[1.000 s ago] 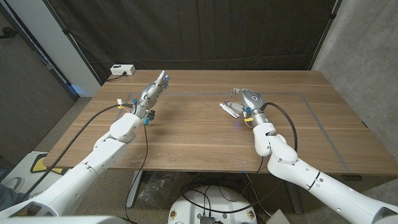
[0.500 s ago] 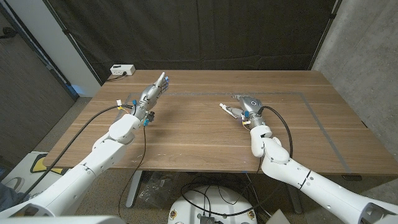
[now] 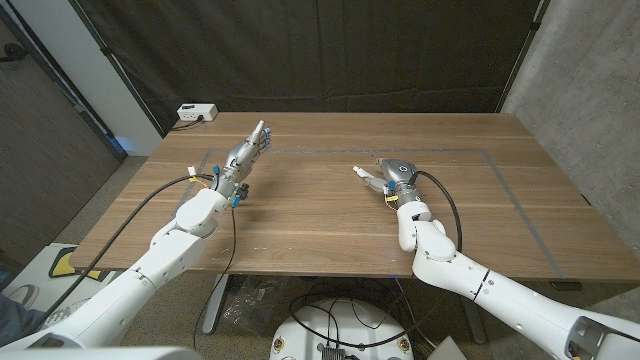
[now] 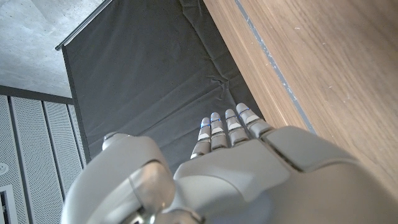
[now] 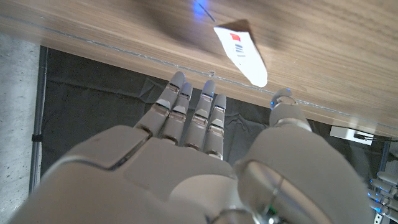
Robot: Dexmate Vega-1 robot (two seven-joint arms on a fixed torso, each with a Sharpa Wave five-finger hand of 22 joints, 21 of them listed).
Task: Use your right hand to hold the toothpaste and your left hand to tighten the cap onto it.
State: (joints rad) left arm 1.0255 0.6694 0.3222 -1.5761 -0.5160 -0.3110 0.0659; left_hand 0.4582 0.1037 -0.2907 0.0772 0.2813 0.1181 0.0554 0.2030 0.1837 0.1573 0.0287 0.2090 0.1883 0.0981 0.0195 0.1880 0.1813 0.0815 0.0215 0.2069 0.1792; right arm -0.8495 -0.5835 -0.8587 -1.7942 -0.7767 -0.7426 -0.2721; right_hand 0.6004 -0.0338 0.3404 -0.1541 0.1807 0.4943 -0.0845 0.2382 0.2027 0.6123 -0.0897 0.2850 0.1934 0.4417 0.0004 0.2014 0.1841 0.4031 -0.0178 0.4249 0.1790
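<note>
Here the left hand [image 3: 248, 148] is raised above the wooden table [image 3: 300, 215] on its left part, fingers straight and together, holding nothing; the toothpaste [image 3: 366, 176], a white tube, lies on the wood near mid-table. Just beside it the right hand [image 3: 396, 171] hovers with fingers extended and slightly apart, not gripping the tube.

Right hand [image 3: 398, 172] has pulled back toward the robot and slightly leftward since 1.0 s ago, forearm swung in under it. Toothpaste [image 3: 367, 176] now less exposed, just beside the fingers; right wrist view shows it lying apart from the fingertips [image 5: 178, 79].
</note>
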